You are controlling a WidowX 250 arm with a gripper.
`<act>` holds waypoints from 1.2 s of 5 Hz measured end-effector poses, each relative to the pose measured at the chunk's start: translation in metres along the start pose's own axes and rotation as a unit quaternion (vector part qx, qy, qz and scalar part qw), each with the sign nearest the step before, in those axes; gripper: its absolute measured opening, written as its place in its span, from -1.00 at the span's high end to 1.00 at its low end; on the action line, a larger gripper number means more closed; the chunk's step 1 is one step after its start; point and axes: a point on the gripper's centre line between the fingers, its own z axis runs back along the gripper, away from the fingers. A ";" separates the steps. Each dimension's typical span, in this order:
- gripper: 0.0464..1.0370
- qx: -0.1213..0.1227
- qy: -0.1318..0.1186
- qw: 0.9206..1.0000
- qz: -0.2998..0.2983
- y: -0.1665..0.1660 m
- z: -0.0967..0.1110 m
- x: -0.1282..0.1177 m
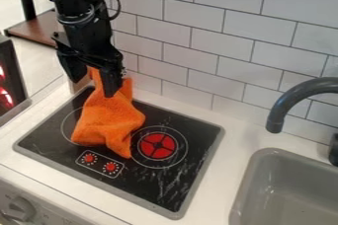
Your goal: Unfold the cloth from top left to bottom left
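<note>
The black gripper point(94, 82) is at the upper left, above the back left part of the stove. Its two fingers stand apart, so it is open. The orange cloth point(109, 116) lies bunched and creased over the left half of the black stovetop point(155, 189). A narrow upper part of the cloth rises into the gap between the fingers, and another peak stands just right of the right finger. Its lower end reaches toward the red-marked knobs. Whether the fingers touch the cloth is unclear.
A red burner point(157, 146) is right of the cloth. The grey sink point(290, 189) and dark faucet point(297, 98) are at the right. A white tiled wall point(221, 46) runs behind the stove, with white counter point(221, 179) between stove and sink.
</note>
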 end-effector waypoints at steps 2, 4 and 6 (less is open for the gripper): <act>-0.92 0.007 0.024 1.000 0.001 -0.006 -0.017 -0.006; -0.92 0.012 0.039 0.999 -0.023 -0.030 -0.044 -0.004; -0.92 0.013 0.078 0.996 -0.036 -0.046 -0.076 -0.012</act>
